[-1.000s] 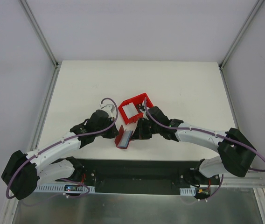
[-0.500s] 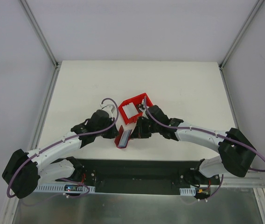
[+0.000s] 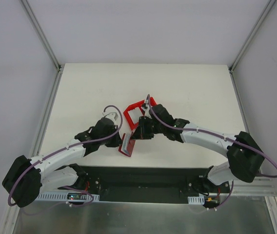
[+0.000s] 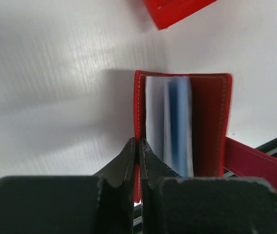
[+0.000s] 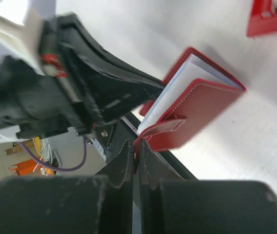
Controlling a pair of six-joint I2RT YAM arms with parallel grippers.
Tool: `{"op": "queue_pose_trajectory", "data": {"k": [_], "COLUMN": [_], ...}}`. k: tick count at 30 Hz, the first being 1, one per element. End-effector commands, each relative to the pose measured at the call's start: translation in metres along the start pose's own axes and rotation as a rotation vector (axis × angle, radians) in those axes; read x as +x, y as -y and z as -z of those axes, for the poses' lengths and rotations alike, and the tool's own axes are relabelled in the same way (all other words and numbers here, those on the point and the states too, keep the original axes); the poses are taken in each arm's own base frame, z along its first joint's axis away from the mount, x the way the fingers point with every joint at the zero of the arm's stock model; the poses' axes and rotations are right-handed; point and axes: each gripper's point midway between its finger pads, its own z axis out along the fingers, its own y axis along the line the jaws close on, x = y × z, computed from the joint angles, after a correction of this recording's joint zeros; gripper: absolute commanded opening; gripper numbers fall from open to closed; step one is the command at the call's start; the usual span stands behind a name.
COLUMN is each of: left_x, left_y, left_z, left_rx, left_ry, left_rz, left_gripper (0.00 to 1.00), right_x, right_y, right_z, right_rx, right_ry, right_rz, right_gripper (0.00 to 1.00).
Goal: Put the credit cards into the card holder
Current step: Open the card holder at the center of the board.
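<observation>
A white table (image 3: 187, 92) is stretching between pale grey walls, with a black base plate (image 3: 143, 178) running along its near edge where the two arms are bolted. The card holder (image 3: 126, 145) is standing on edge near the front of the table, just short of that plate, and is gaping partly open like a book. In the left wrist view its dark-red covers are framing its card sleeves (image 4: 170, 122). A pale white sleeve and a grey-blue one are sitting between the covers, though how many there are in all cannot be told. The snap tab (image 4: 255, 163) is sticking out toward the lower right of that view.

The left gripper (image 4: 138, 144) is pinching the edge of one cover, with its fingers (image 4: 150, 163) pressed together on the thin red flap and no gap showing. The right gripper (image 5: 135, 145) is coming at the card holder from the other side, with its jaws closed on the stitched strap end of the opposite cover. Both arms are therefore gripping the same card holder and spreading it between them. In the right wrist view the left arm's black wrist is showing just behind the open covers.

A bright red bin (image 3: 136, 113) is sitting just beyond the card holder, toward the middle of the table. The right arm is passing over the bin's right side.
</observation>
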Motion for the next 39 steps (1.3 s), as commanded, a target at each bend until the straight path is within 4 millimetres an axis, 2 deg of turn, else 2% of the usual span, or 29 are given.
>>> {"op": "queue_pose_trajectory", "data": {"k": [1, 2, 6, 14, 16, 18, 21, 24, 29, 30, 34, 39], "left_x": [0.013, 0.015, 0.012, 0.008, 0.008, 0.01, 0.016, 0.019, 0.017, 0.016, 0.012, 0.009], "left_y": [-0.011, -0.012, -0.018, -0.015, -0.011, -0.01, -0.012, -0.014, -0.013, -0.012, -0.008, -0.004], "left_z": [-0.004, -0.003, -0.001, 0.008, 0.008, 0.007, 0.003, 0.0, 0.001, 0.002, 0.004, 0.006], "left_rx": [-0.043, -0.041, -0.061, -0.005, 0.016, 0.03, 0.022, 0.013, 0.017, 0.018, 0.034, 0.047], "left_ry": [-0.004, -0.001, 0.042, 0.108, 0.107, 0.101, 0.08, 0.07, 0.082, 0.087, 0.097, 0.104], "left_rz": [0.093, 0.104, 0.139, 0.15, 0.147, 0.144, 0.16, 0.179, 0.21, 0.212, 0.213, 0.213], "left_gripper": [0.0, 0.0, 0.0, 0.0, 0.0, 0.0, 0.0, 0.0, 0.0, 0.0, 0.0, 0.0], "right_x": [-0.019, -0.018, -0.002, 0.048, 0.061, 0.065, 0.062, 0.05, 0.032, 0.028, 0.007, -0.013], "right_y": [-0.034, -0.031, 0.005, 0.126, 0.147, 0.155, 0.158, 0.147, 0.131, 0.125, 0.098, 0.061], "right_z": [-0.004, -0.006, -0.004, 0.026, 0.029, 0.028, 0.022, 0.018, 0.031, 0.035, 0.051, 0.063], "right_rx": [-0.089, -0.077, 0.052, 0.369, 0.425, 0.446, 0.46, 0.444, 0.445, 0.439, 0.38, 0.306], "right_ry": [0.006, -0.008, -0.04, -0.044, -0.062, -0.069, -0.079, -0.071, -0.015, 0.004, 0.094, 0.171], "right_rz": [0.058, 0.055, 0.053, -0.022, -0.044, -0.048, -0.05, -0.04, -0.026, -0.022, 0.0, 0.047], "right_gripper": [0.01, 0.0, 0.01, 0.0, 0.0, 0.0, 0.01, 0.05, 0.28, 0.32, 0.37, 0.4]}}
